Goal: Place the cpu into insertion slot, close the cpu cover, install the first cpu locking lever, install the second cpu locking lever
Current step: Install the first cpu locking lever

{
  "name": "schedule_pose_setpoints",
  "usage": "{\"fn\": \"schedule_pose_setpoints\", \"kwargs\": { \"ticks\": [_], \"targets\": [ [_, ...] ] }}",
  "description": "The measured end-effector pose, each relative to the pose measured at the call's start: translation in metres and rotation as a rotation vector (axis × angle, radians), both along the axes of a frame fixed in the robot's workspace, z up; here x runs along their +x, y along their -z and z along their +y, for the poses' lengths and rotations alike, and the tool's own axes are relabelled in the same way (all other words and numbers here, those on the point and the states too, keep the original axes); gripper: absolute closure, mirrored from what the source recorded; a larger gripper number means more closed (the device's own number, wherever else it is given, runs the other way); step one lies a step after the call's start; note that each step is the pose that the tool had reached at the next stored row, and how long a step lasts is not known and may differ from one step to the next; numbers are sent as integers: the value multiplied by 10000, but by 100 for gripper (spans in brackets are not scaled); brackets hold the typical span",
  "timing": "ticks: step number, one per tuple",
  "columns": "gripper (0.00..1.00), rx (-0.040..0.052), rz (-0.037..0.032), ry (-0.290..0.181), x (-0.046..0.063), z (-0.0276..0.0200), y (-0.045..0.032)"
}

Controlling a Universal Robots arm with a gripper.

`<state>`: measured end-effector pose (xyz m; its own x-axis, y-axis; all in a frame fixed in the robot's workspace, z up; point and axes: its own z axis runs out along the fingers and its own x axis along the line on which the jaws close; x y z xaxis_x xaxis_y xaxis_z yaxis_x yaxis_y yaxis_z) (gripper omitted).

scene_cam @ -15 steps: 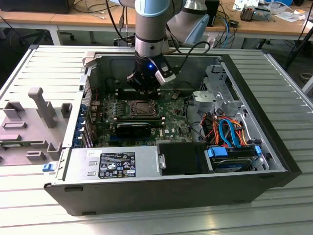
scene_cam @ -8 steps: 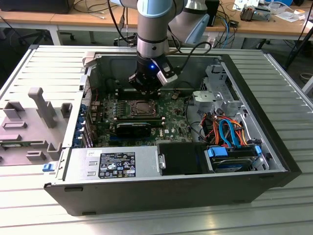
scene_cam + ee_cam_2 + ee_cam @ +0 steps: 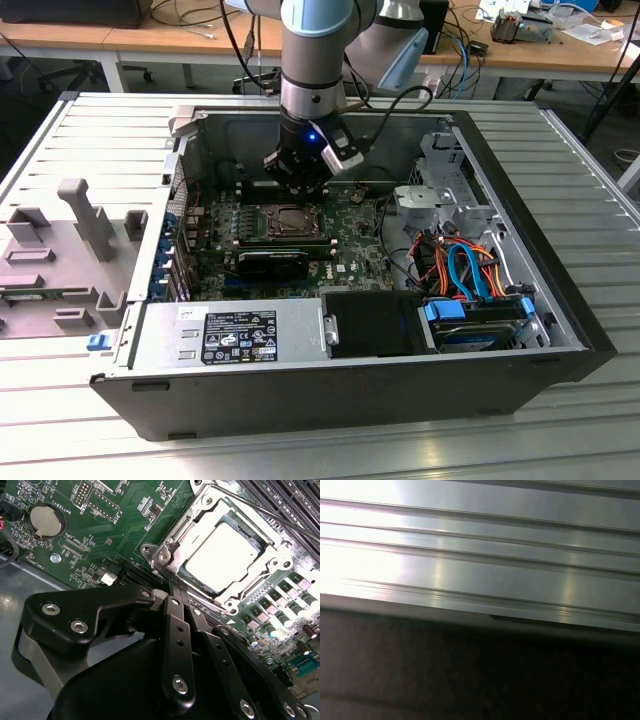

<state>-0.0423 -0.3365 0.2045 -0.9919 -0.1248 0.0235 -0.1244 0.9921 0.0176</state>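
In the second wrist view the cpu (image 3: 220, 550) lies flat in the insertion slot (image 3: 288, 222), its pale metal top showing through the window of the cpu cover (image 3: 197, 517), which lies down over it. A thin metal locking lever (image 3: 270, 512) runs along the socket's far side. My gripper (image 3: 175, 582) is shut, its two slim black fingers (image 3: 175, 615) pressed together with the tips at the socket's near corner. In the exterior view the gripper (image 3: 300, 190) hangs just above the socket inside the open computer case.
The green motherboard (image 3: 125, 525) carries a coin battery (image 3: 44, 519) and black memory slots (image 3: 295, 495). The case holds a power supply (image 3: 235, 335), orange and blue cables (image 3: 470, 265) and a drive (image 3: 480, 325). A grey fixture (image 3: 70, 240) sits on the ribbed table (image 3: 480, 575).
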Motion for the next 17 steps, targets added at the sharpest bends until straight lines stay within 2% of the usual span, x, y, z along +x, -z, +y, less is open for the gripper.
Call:
{"fn": "schedule_pose_setpoints", "kwargs": {
  "ticks": [4, 10, 15, 17],
  "targets": [
    [89, 23, -2, 0, 1, -24, 2],
    [89, 30, 6, 2, 8, -30, 14],
    [89, 88, 0, 1, 45, -27, 24],
    [89, 146, -2, 1, 47, -26, 26]
  ]
}}
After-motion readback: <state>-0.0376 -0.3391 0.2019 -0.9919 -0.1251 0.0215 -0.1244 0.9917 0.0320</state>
